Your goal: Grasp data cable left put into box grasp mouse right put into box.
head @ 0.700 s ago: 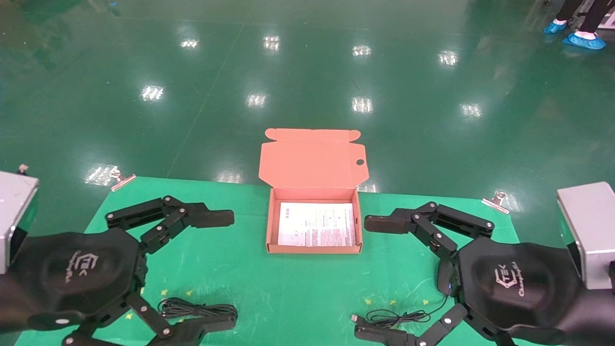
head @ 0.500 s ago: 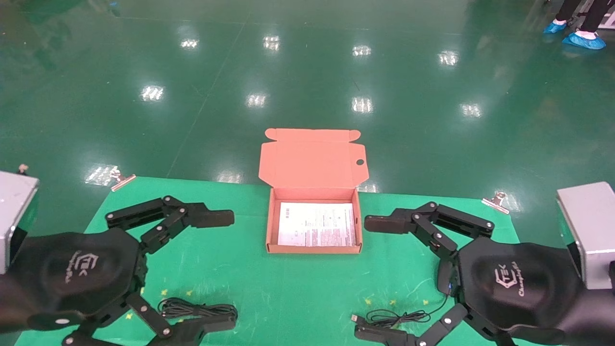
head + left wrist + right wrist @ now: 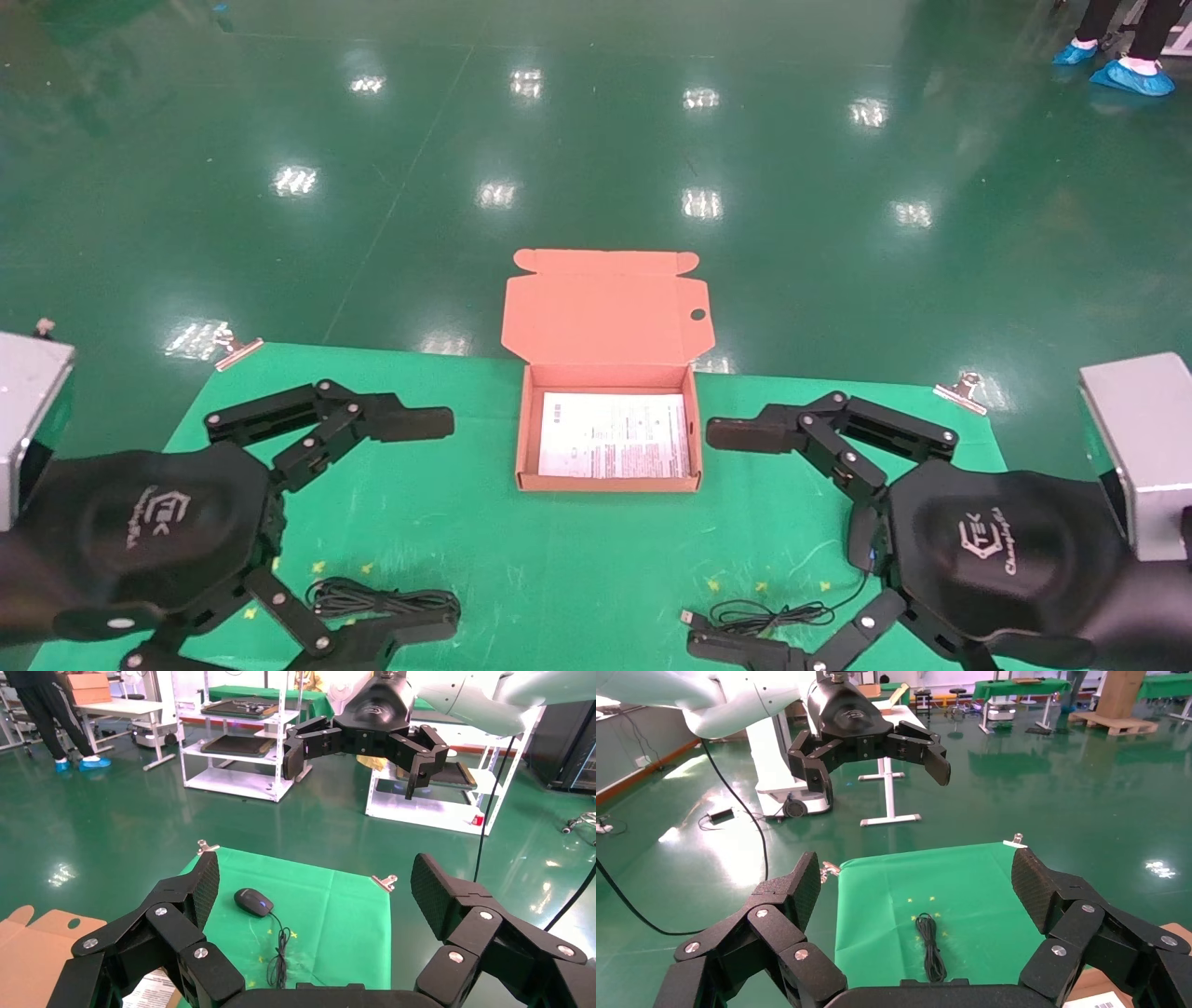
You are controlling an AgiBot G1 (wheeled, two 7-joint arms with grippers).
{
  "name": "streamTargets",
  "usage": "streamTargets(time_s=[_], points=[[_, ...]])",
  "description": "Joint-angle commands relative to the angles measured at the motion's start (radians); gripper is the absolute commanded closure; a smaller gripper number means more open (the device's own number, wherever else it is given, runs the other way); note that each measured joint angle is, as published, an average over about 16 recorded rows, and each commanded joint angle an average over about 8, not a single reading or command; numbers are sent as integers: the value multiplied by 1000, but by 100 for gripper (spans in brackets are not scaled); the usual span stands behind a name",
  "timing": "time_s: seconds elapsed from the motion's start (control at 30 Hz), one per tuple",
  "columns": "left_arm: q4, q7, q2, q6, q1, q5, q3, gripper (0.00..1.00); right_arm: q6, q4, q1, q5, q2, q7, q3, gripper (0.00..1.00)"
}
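Note:
The salmon-orange box (image 3: 524, 438) stands open at mid-table, its lid (image 3: 605, 312) folded back and a white printed sheet on its base. The data cable (image 3: 382, 596), a black oblong bundle, lies near the front edge on the left, also seen as the data cable (image 3: 930, 948). My left gripper (image 3: 433, 527) hovers open above it, nothing between its fingers. The mouse (image 3: 253, 901) lies on the right, its cord (image 3: 764, 613) ending in a USB plug. In the head view my open right gripper (image 3: 722, 539) hovers over the mouse and hides most of it.
The green cloth (image 3: 577, 550) covers the table and is held by metal clips (image 3: 959, 390) at the far corners. Beyond the far edge is shiny green floor. Shelving racks (image 3: 235, 734) and a person (image 3: 49, 713) stand far behind.

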State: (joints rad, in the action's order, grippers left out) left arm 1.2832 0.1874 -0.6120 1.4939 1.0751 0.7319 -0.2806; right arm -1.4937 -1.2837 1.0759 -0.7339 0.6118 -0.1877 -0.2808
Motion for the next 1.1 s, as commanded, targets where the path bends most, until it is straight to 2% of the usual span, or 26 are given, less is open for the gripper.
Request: streamTargets(time_s=[0.03,0.33,0.57,0.8,1.1], points=[[1,0,1,1,-1,-2,1,0,0,0,0,0,0,0,0,0],[5,-8,-4,8,24,35,-13,0,3,-5,8,-22,-1,1,-7,0],[1,14,-30,31,130,179,-82,0,-14,-23,64,-125,-6,16,-43,0],[12,50,-73,54,251,367,-177,0,-66,-47,184,-299,1,69,-126,0],[23,92,-143,49,357,601,-300,0,-85,-65,393,-574,28,203,-362,0]])
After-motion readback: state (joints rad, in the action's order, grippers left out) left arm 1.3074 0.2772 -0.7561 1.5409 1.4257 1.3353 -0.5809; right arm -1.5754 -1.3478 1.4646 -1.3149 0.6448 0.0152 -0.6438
